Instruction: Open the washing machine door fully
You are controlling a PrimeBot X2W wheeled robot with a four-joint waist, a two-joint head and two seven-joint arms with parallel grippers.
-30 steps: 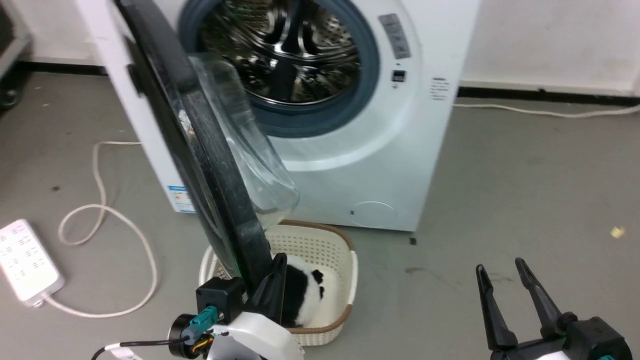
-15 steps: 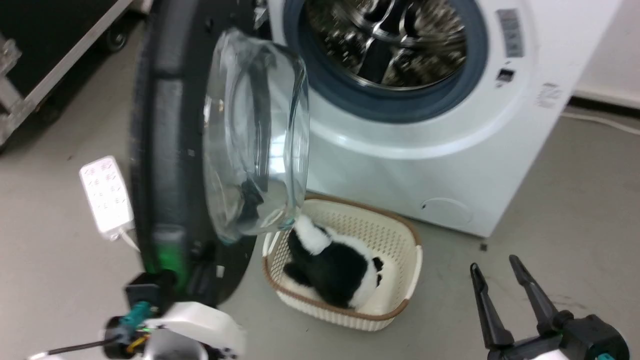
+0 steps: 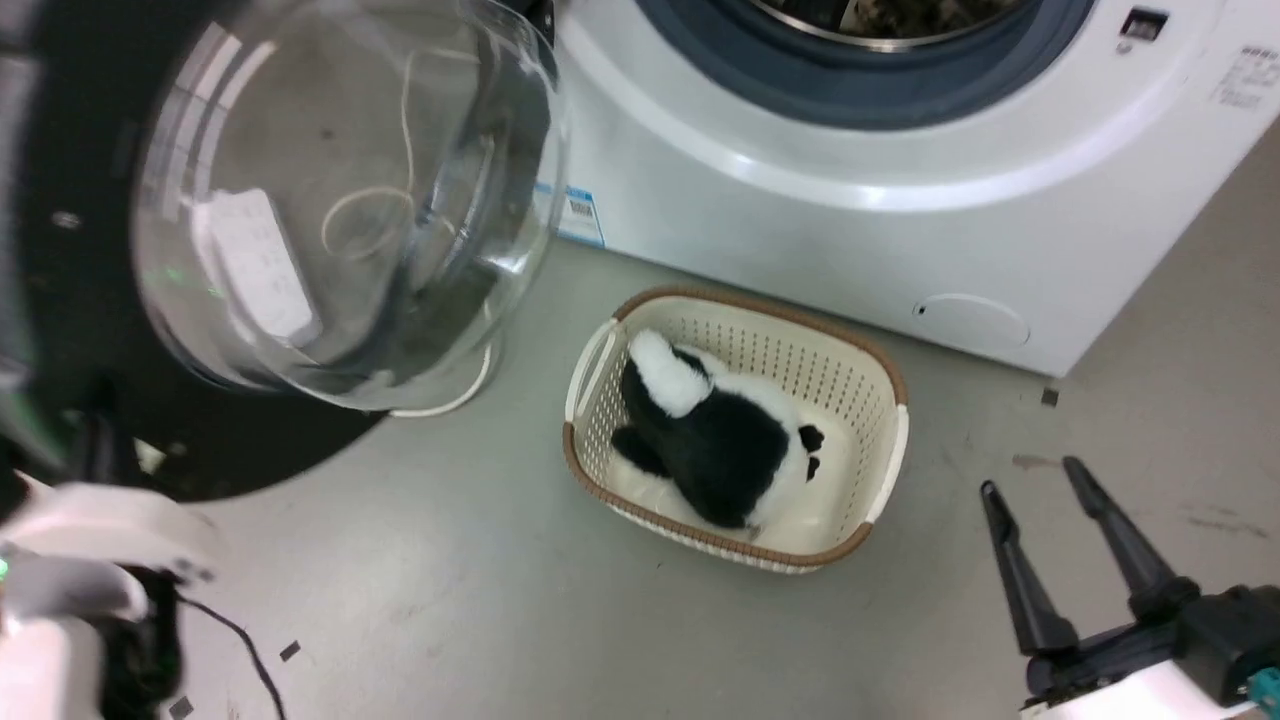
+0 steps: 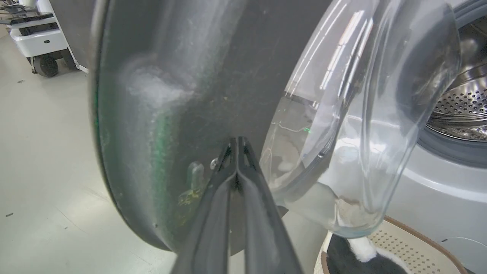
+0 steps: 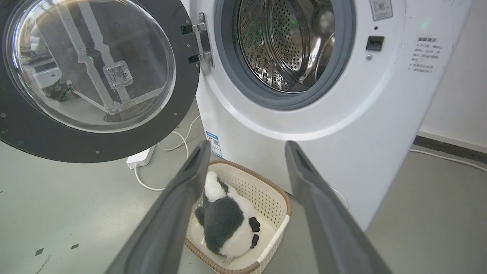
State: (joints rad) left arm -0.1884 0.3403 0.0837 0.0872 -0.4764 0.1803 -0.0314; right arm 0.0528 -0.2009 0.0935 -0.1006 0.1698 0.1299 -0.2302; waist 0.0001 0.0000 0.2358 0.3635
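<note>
Grey floor [image 3: 450, 600]: one door [image 5: 91, 64], one basket [image 3: 770, 340]

The blue sticker [image 5: 214, 143] and white label [image 5: 428, 53] on the washing machine [image 5: 342, 125] carry print too blurred to read.

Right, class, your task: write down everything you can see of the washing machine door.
The washing machine door is a large round disc with a broad black rim, dotted with small screws, and a bulging clear glass bowl at its centre. It hangs upright from a metal hinge beside the drum mouth, swung wide open so its inner face shows and the mouth is uncovered. The left claw, shut, seems to press its tips against the black rim.
</note>
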